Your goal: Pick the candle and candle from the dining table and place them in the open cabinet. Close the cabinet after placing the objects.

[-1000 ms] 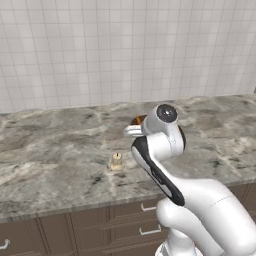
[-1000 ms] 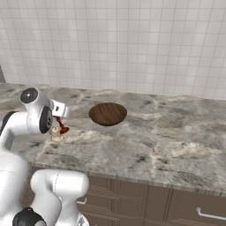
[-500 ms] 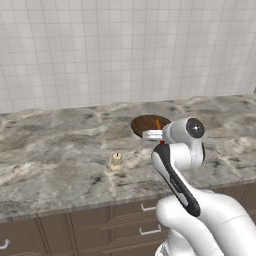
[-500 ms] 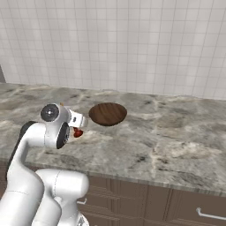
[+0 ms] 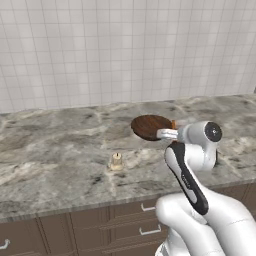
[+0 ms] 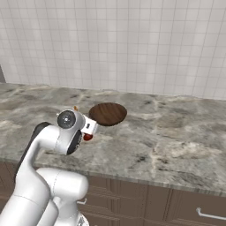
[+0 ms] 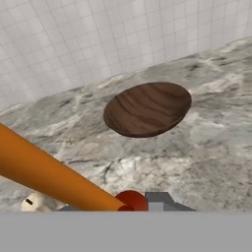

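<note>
Jaws clamped on orange taper candle (image 7: 54, 177), brown bowl (image 7: 147, 108) beyond

Orange taper (image 7: 49, 174) tilted, lifted in the fingers; stubby cream candle (image 5: 116, 161) upright on the marbled table (image 5: 55, 160).

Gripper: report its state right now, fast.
Gripper: shut on the orange candle, held by its red holder above the table.

A wall of pale square tiles (image 5: 125, 50) rises behind the long grey-brown marbled worktop (image 5: 55, 165). Beneath its front edge run dark brown drawer fronts (image 6: 176, 207) with short silver pulls (image 5: 149, 231). The light is even and soft.
</note>
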